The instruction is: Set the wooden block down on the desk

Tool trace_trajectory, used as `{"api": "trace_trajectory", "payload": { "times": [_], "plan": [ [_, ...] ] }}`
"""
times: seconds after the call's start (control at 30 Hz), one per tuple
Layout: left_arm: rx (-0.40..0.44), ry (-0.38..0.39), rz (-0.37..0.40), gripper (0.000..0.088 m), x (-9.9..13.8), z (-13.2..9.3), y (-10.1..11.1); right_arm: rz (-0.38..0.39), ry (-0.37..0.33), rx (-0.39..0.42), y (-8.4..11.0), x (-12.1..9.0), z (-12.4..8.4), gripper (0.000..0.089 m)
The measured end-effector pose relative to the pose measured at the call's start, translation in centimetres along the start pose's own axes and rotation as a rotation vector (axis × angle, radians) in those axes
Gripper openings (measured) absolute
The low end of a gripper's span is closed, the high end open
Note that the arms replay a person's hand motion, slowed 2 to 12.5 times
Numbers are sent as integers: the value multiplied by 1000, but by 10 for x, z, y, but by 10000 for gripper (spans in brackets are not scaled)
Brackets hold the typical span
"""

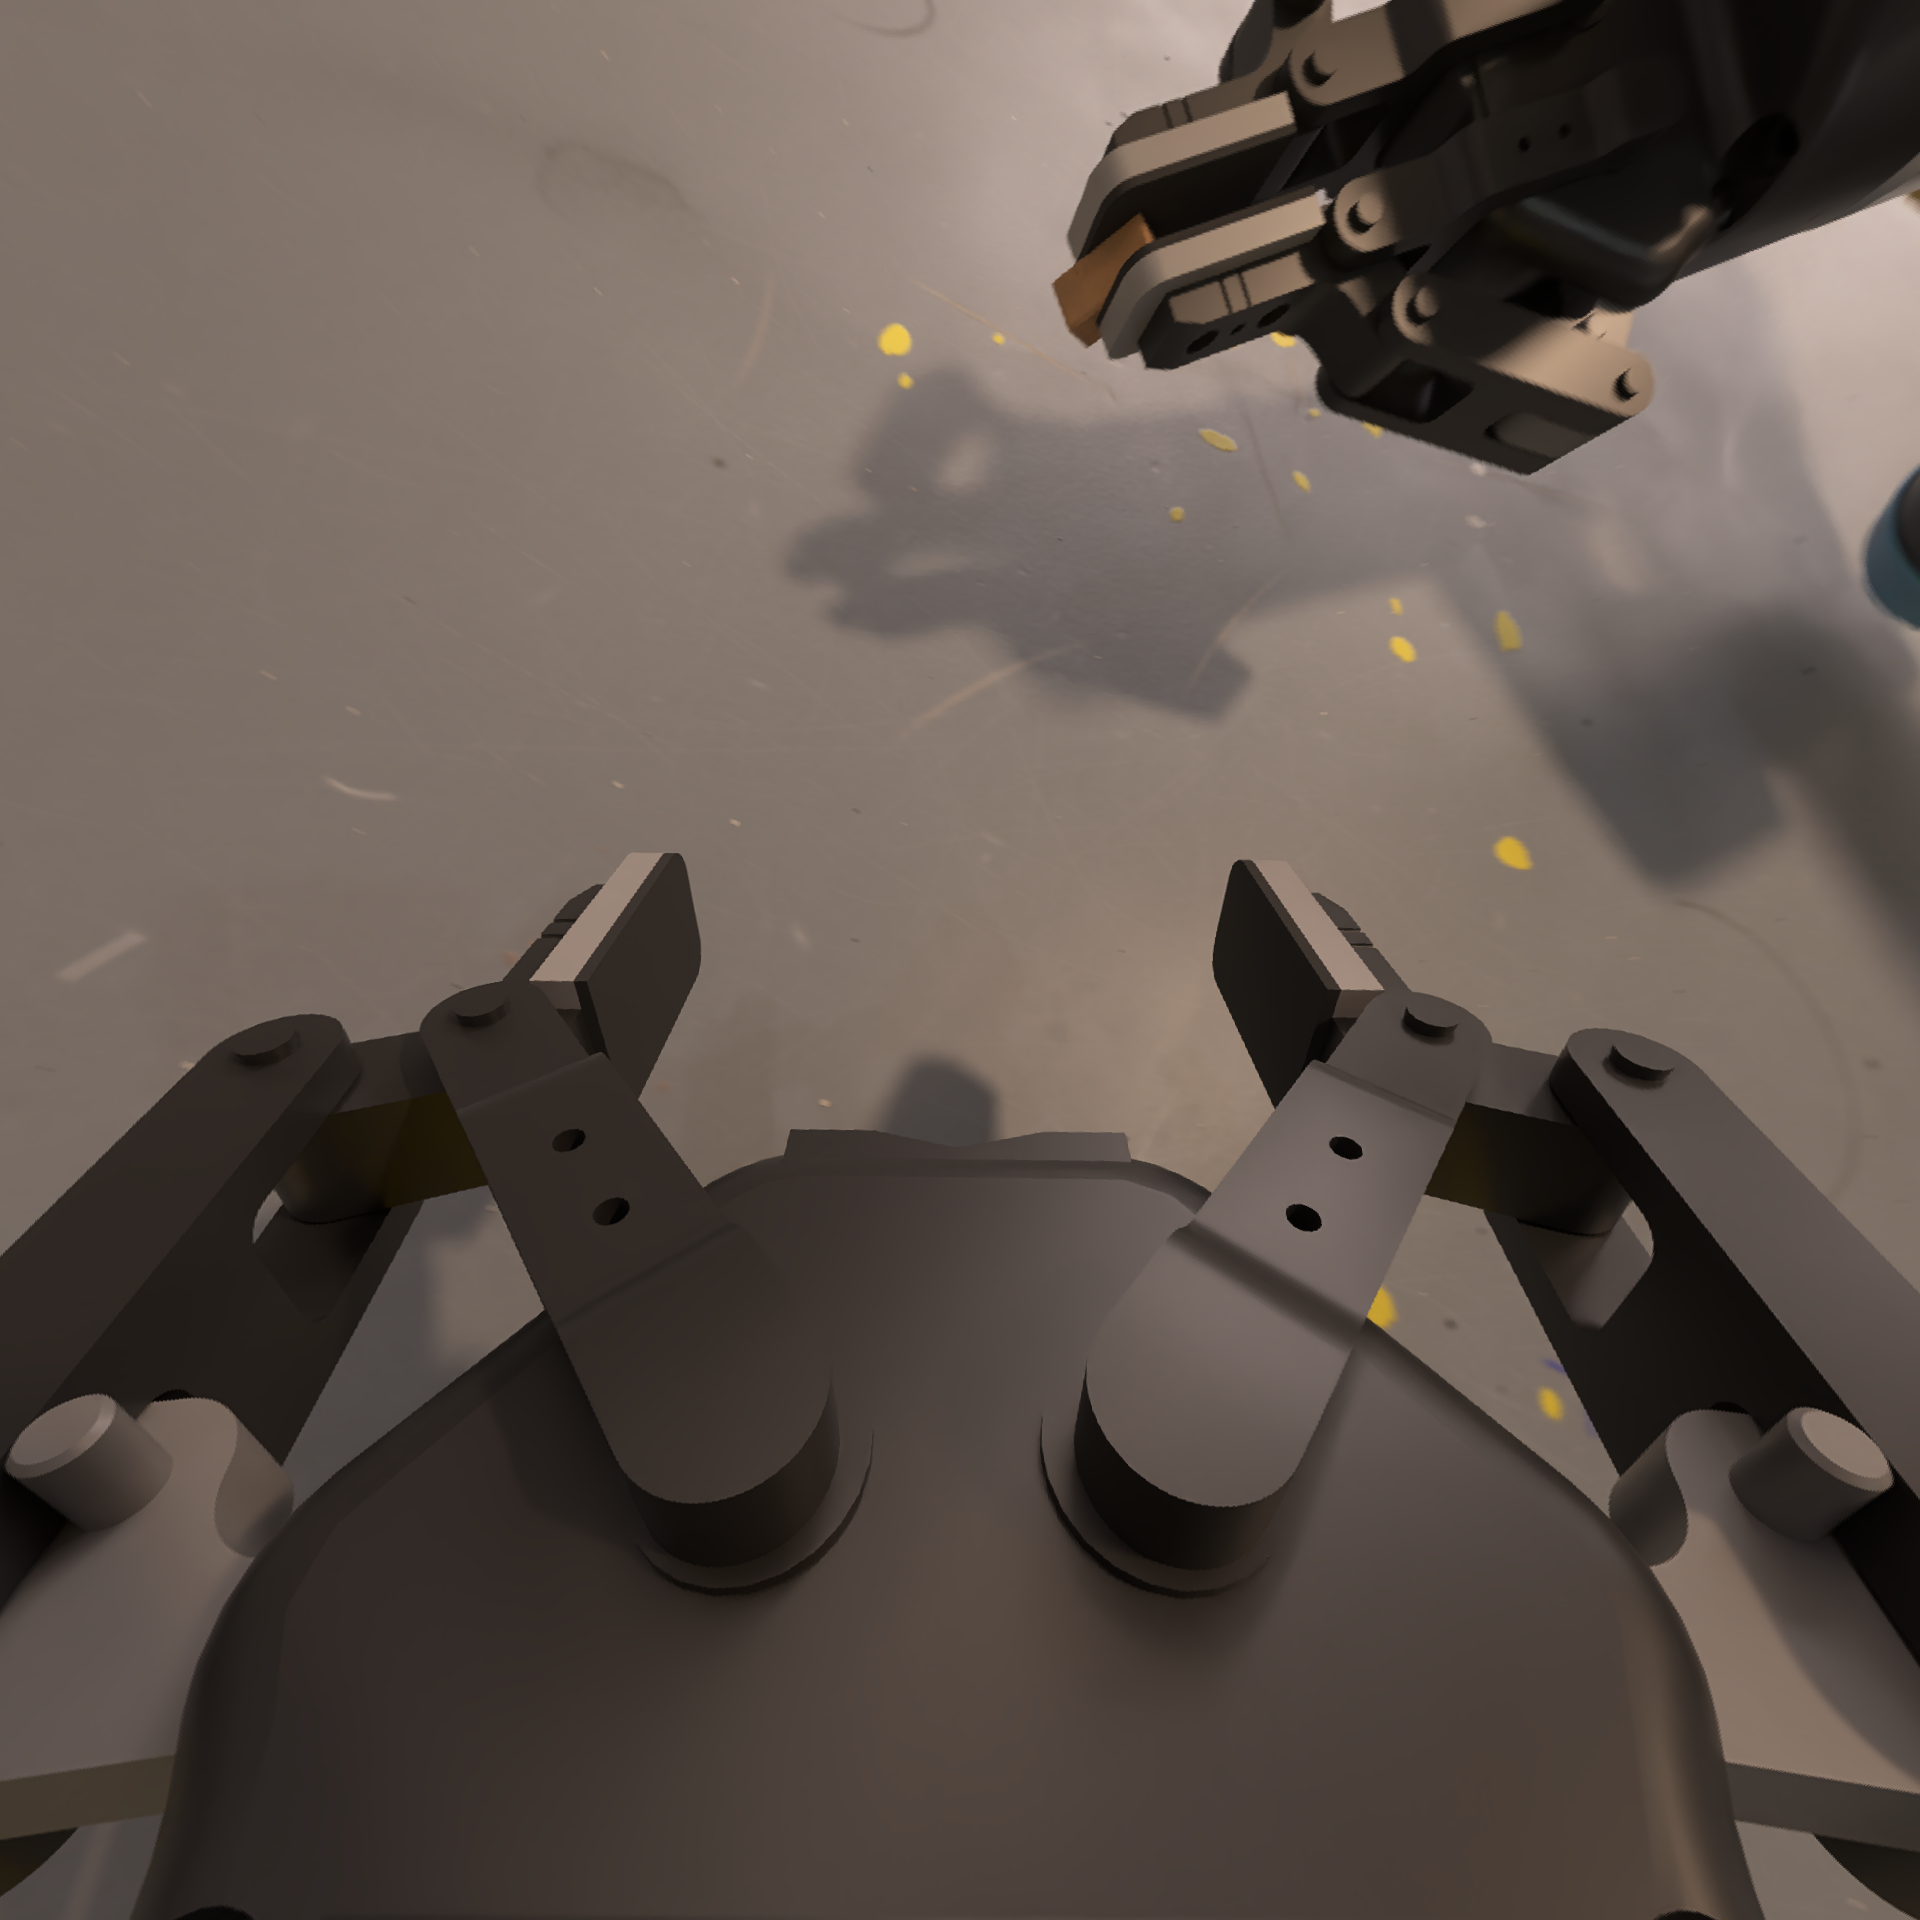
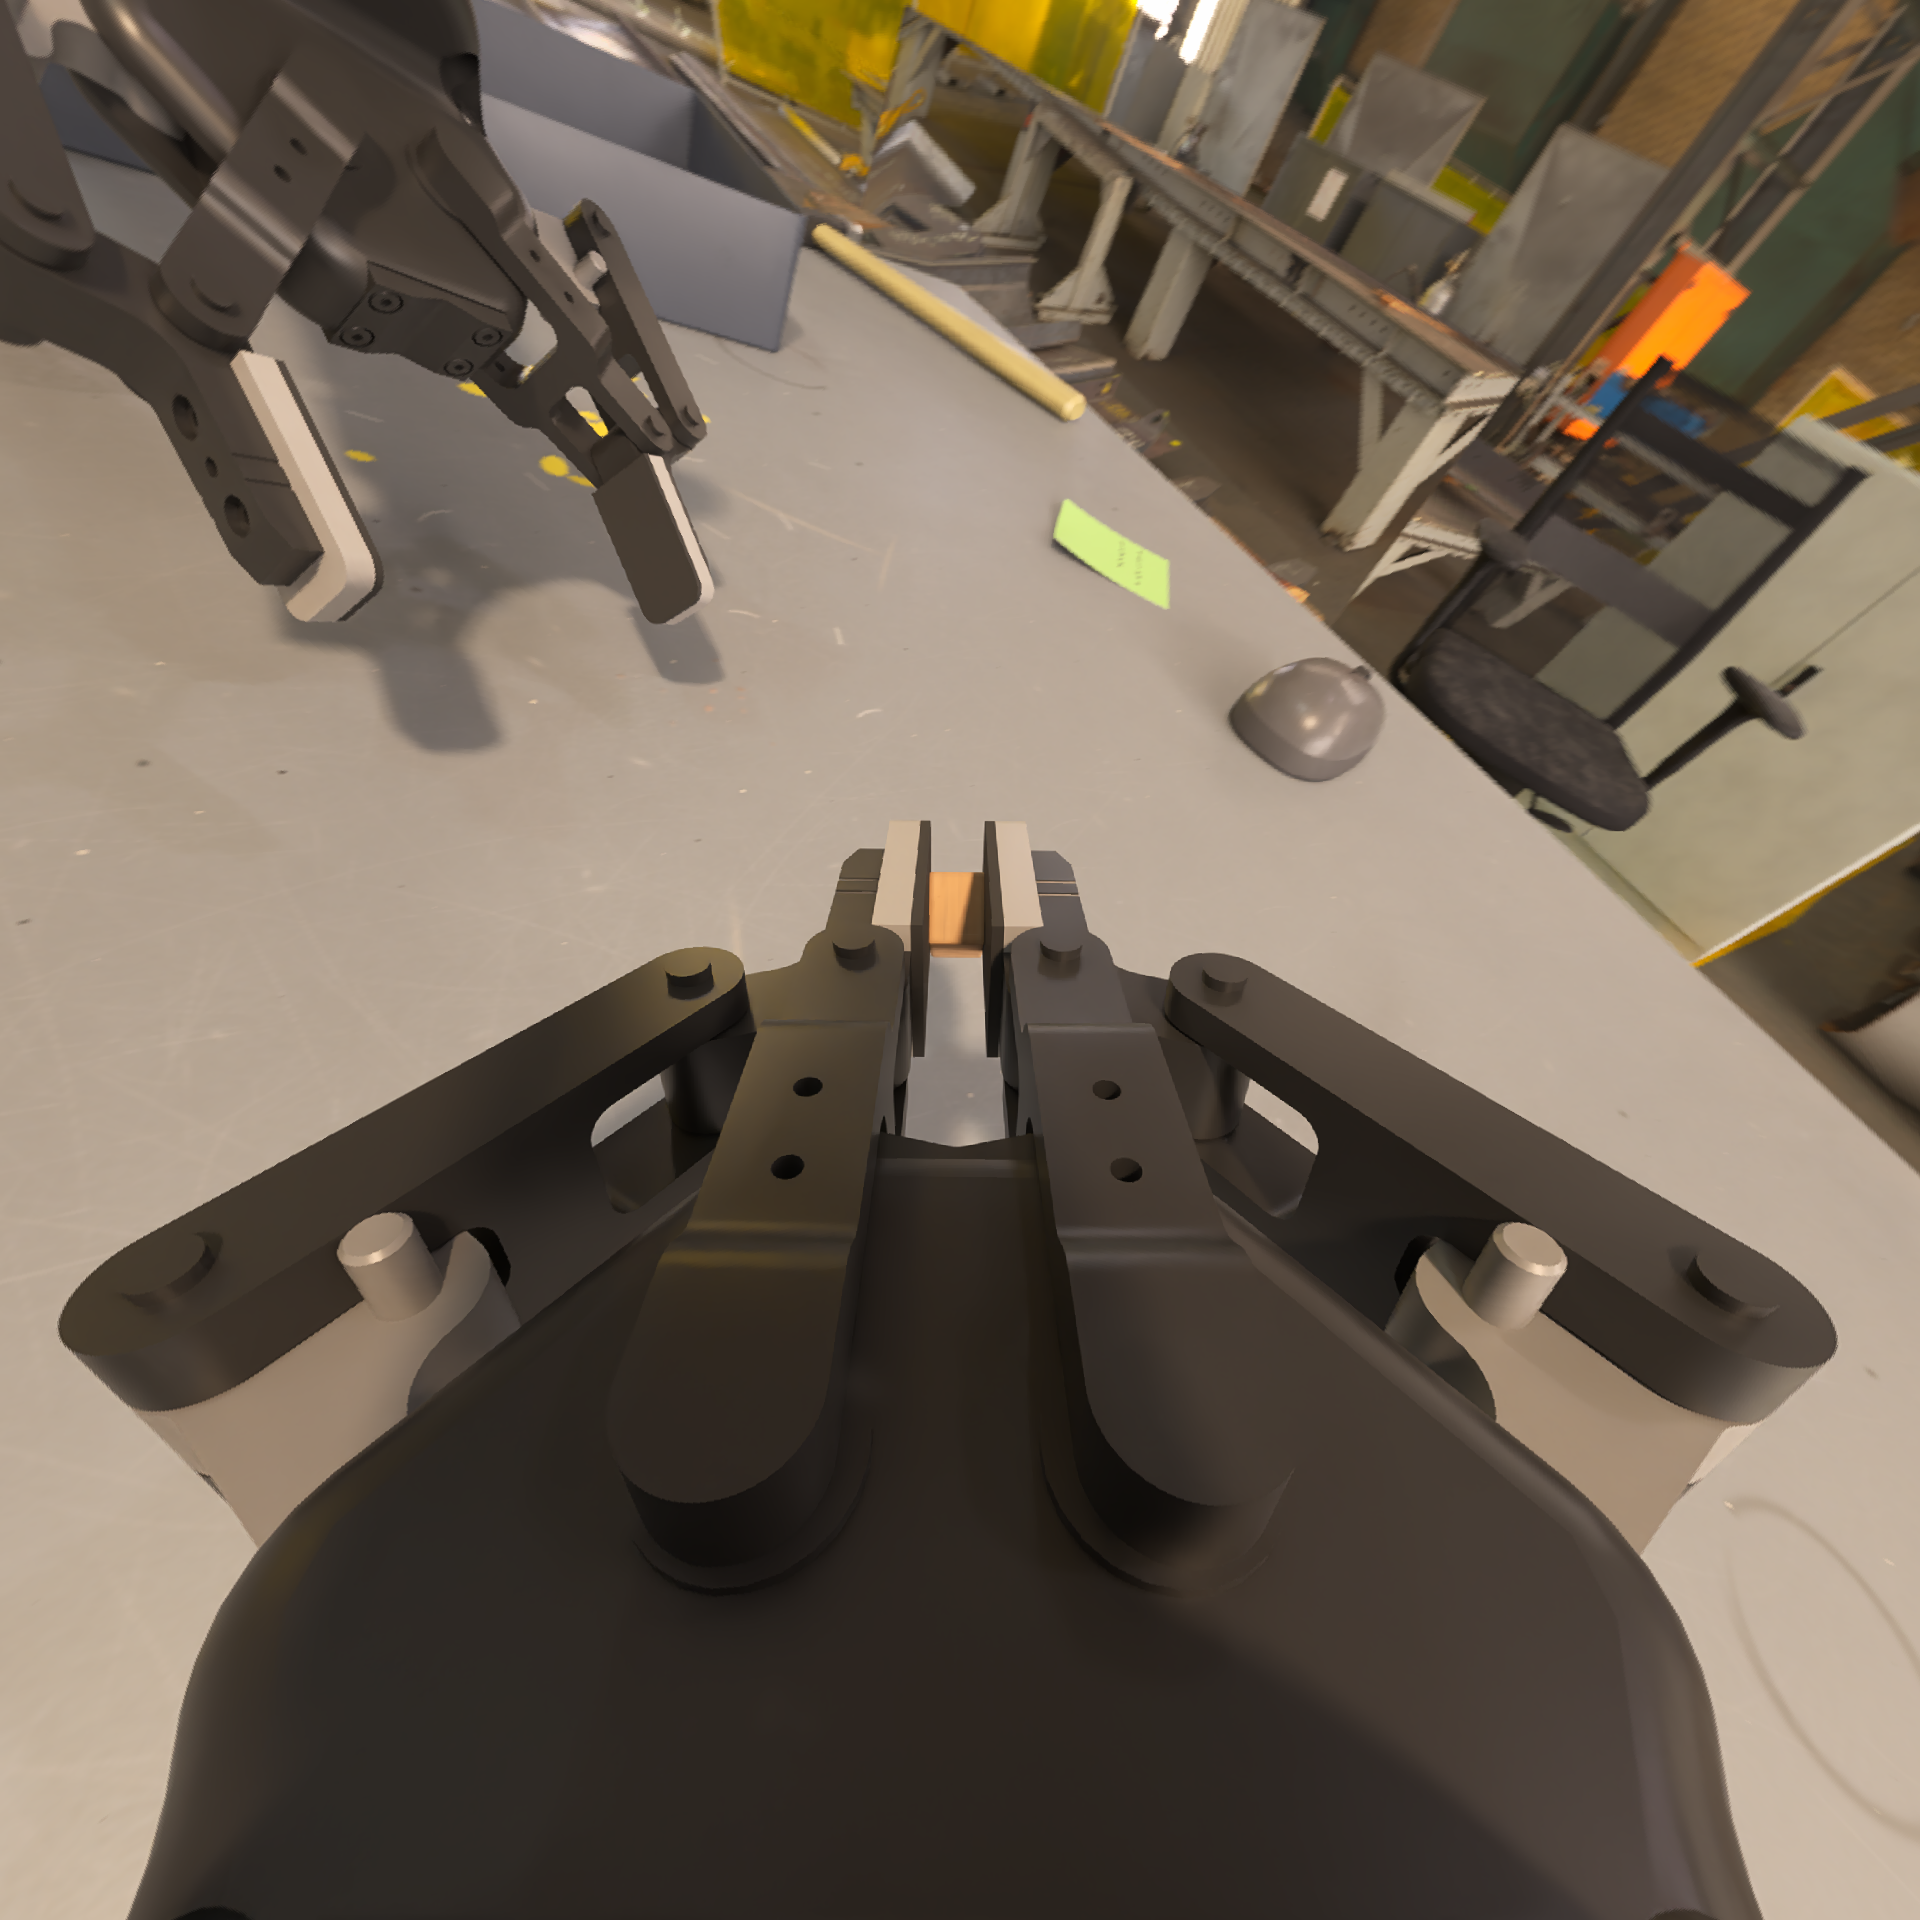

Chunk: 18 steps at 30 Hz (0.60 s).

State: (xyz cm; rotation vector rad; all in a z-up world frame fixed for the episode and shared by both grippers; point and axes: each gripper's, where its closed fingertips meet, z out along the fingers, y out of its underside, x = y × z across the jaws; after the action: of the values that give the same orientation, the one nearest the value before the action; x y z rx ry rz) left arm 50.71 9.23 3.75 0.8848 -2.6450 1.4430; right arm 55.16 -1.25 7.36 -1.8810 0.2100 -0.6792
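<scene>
Right gripper [image 2: 956, 883] pinches small squared wooden block [image 2: 955, 907] above scuffed desk [image 2: 520, 883] — left gripper [image 1: 956, 935] spread, empty.

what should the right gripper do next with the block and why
Probably lower straight down. The right gripper is shut on the wooden block, and the left wrist view shows it above its shadow, off the desk. The left gripper is open and apart.

Green note [image 2: 1112, 551], grey dome [image 2: 1309, 717], pale tube [image 2: 951, 322] — near far edge; blue-grey box [image 2: 665, 197] behind.
</scene>
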Motion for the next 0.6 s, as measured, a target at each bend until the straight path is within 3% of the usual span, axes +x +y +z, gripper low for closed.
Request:
{"api": "trace_trajectory", "payload": {
  "times": [0.33,0.47,0.6],
  "plan": [
    [-11,170,-297,851,36,2,13,18,-200,-121,11,-36,-3,89],
    [42,201,-393,854,38,-1,9,9,-241,-176,15,-45,-4,89],
    [79,250,-476,854,44,-4,3,-14,-236,-238,24,-46,-4,89]
  ]
}}
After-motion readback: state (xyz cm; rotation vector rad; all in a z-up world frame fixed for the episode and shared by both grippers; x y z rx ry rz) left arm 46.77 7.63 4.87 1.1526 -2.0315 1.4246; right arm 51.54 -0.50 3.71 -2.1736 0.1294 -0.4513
